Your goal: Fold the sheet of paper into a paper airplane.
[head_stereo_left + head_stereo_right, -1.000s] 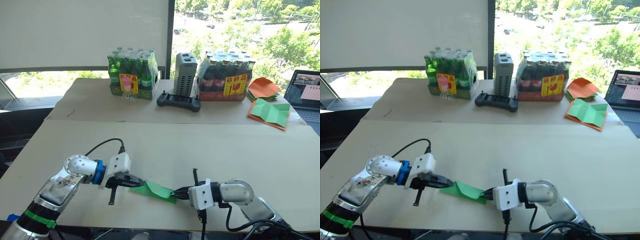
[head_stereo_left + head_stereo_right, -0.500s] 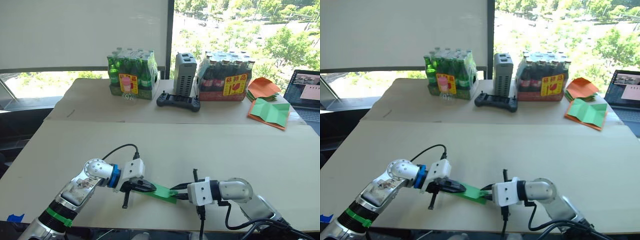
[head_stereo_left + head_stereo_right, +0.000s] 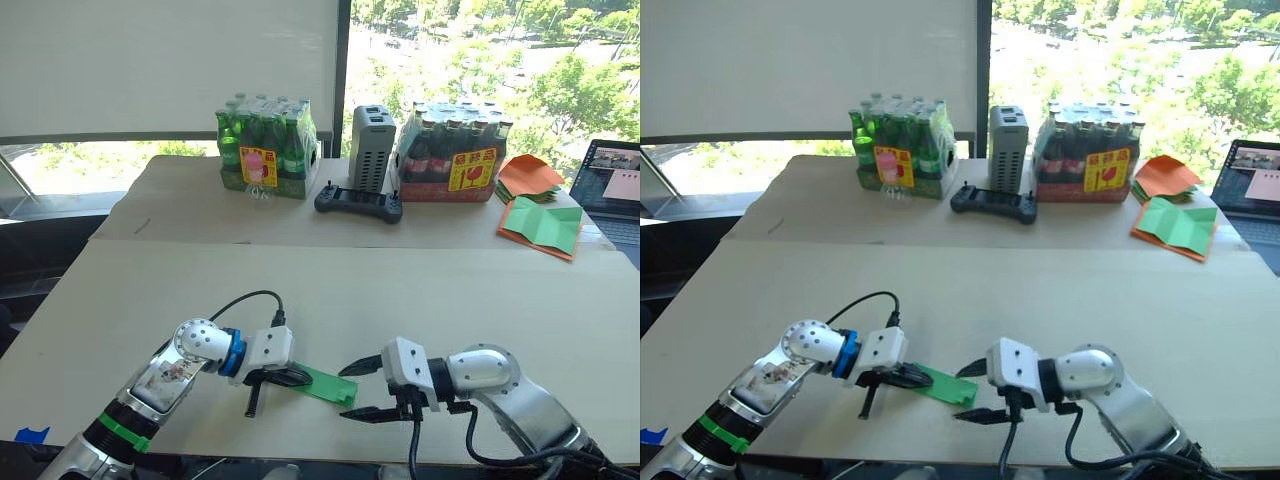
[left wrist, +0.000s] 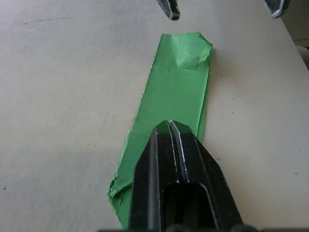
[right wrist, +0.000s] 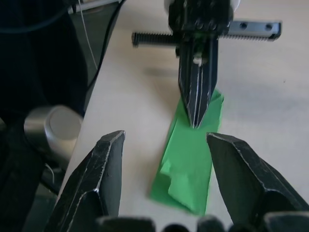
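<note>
Pinning the paper (image 3: 327,383) flat to the surface (image 3: 400,290), the left pincer (image 3: 297,377) stays pressed together on its near end; the right pincer (image 3: 360,391), just beyond the far end, has released and spread, ready to regrasp for another fold.

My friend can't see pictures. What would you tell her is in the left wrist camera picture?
The left gripper, its two black fingers shut, presses down on a narrow strip of folded bright green sheet of paper lying flat on a pale table. The paper's far end is crumpled, and beyond it the tips of the right gripper hang spread apart.
</note>
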